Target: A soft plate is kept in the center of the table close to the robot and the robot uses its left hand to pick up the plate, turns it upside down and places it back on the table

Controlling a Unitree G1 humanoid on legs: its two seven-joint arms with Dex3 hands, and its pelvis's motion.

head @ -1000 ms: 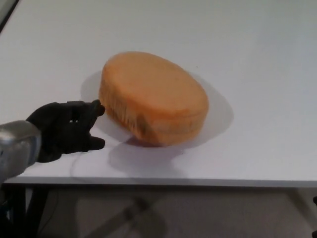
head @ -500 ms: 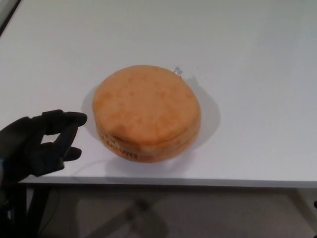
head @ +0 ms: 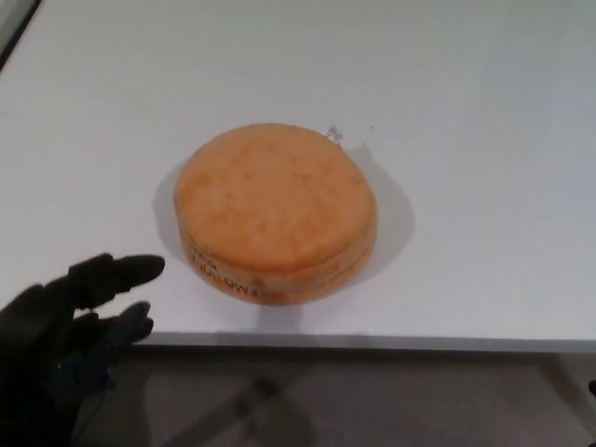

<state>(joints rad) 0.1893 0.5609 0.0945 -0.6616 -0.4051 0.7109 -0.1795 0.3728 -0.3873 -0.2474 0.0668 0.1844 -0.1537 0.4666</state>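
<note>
An orange soft plate [head: 276, 212] lies flat on the white tabletop [head: 484, 168], up and right of the empty left hand [head: 70, 321] — fingers spread. Best retreat low, clear of its rim.

My robot's left hand [head: 65, 317] all matte black, thick rounded fingers [head: 126, 271] with blunt tips, soft dull finish like a fabric or rubber skin, no markings I can make out, edges blurred into shadow

A matt, fuzzy orange plate [head: 276, 209], seemingly soft cloth, sits on a smooth white table [head: 484, 112].
</note>
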